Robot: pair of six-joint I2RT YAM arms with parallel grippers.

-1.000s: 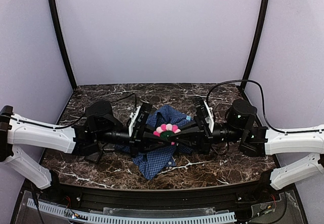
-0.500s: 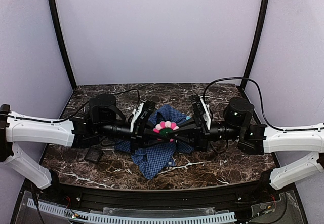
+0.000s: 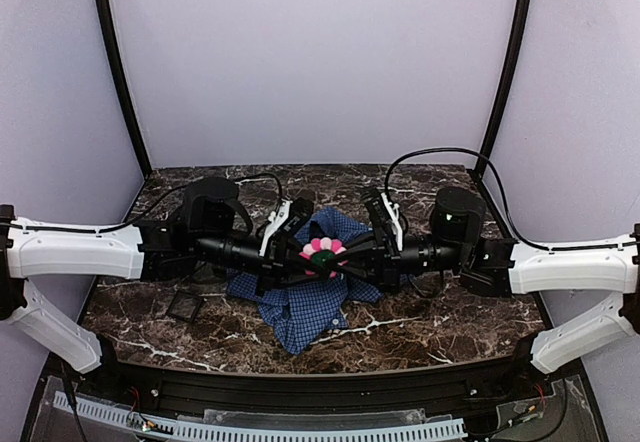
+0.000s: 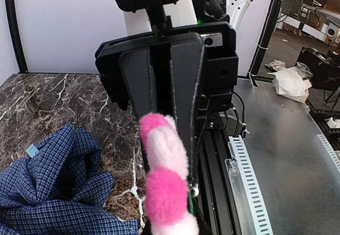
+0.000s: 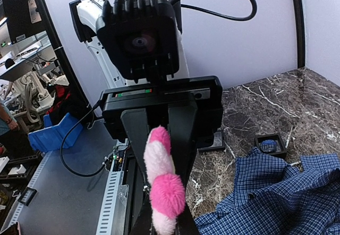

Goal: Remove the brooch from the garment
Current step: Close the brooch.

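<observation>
The brooch (image 3: 321, 253), a pink flower with a dark green centre, hangs in the air above the garment (image 3: 308, 307), a blue checked shirt crumpled mid-table. My left gripper (image 3: 304, 259) and right gripper (image 3: 339, 257) meet tip to tip at it, each shut on it from its own side. The left wrist view shows the brooch (image 4: 164, 176) edge-on in front of the right gripper's fingers (image 4: 186, 86), with the garment (image 4: 53, 192) lower left on the table. From the right wrist, the brooch (image 5: 163, 182) sits between the left gripper's fingers (image 5: 183, 134), apart from the garment (image 5: 276, 198).
A small black square tray (image 3: 185, 307) lies on the marble to the left of the shirt. One more tray shows behind the shirt in the right wrist view. A black rail (image 3: 300, 387) runs along the near edge.
Both arms have lifted and drawn back slightly with the brooch held between them. The tray on the left, earlier under the left arm, now shows.
</observation>
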